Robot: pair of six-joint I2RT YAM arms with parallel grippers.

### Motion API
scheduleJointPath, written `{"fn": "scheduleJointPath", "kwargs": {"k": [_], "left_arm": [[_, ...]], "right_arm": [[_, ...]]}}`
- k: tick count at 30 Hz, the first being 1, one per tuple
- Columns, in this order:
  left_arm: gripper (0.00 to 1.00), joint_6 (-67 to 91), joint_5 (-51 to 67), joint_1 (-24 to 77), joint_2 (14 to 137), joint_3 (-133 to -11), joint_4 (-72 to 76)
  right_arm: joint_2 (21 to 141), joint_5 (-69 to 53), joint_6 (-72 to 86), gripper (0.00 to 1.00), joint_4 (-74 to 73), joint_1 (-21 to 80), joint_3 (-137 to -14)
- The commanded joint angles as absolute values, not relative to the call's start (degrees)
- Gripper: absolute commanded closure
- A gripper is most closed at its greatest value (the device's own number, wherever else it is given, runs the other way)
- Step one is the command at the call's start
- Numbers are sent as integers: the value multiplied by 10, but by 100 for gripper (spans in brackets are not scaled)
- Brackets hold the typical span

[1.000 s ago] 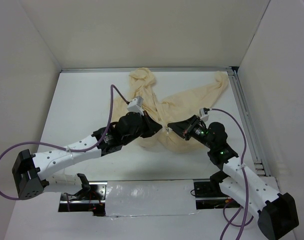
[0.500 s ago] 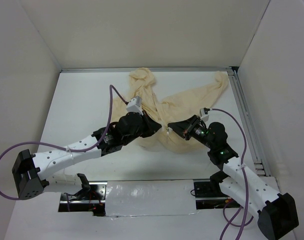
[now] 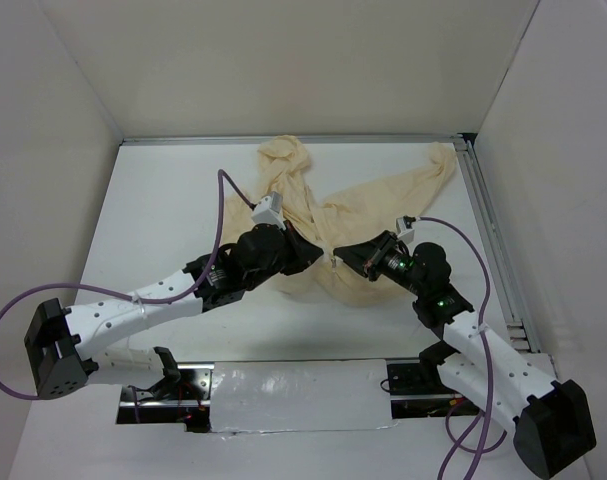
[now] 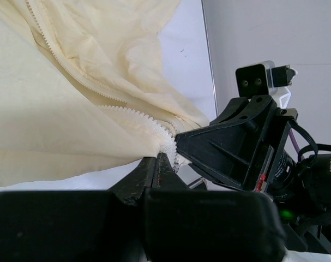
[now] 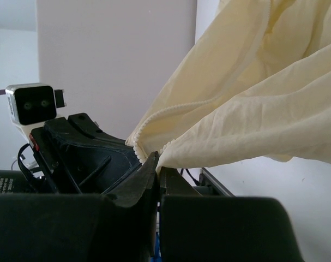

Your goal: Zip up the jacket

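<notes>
cloth: wrinkled cream fabric jacket point(image 3: 373, 205) with hood, on white table point(image 3: 163, 200), centre toward 1 o'clock, front open
my left claw point(image 4: 164, 164): clenched on jacket's toothed zipper edge point(image 4: 127, 109), bottom end
my right claw point(image 5: 157, 164): pinched shut on the other hem edge, tips almost meeting left claw, at its 3 o'clock
</notes>
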State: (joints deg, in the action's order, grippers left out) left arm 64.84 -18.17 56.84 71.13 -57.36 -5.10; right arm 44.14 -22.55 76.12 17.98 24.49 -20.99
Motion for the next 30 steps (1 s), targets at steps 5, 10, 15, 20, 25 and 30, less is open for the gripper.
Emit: {"fn": "scheduleJointPath", "kwargs": {"k": [5,10,15,20,25,30], "left_arm": [[100,658,-189,571,726,-599,-29],[100,661,-180,572,731,-601,-28],[100,663,-182,573,724,-598,-31],[100,670,-194,572,713,-591,-39],[100,666,-199,572,702,-584,-34],[100,666,-204,575,705,-591,-40]], "right_arm": [[433,-229,758,100,224,250,-214],[438,-234,760,100,226,250,-219],[444,-234,758,100,224,252,-219],[431,-219,751,100,201,252,-219],[423,-213,736,100,183,253,-221],[433,-216,734,100,185,258,-222]]}}
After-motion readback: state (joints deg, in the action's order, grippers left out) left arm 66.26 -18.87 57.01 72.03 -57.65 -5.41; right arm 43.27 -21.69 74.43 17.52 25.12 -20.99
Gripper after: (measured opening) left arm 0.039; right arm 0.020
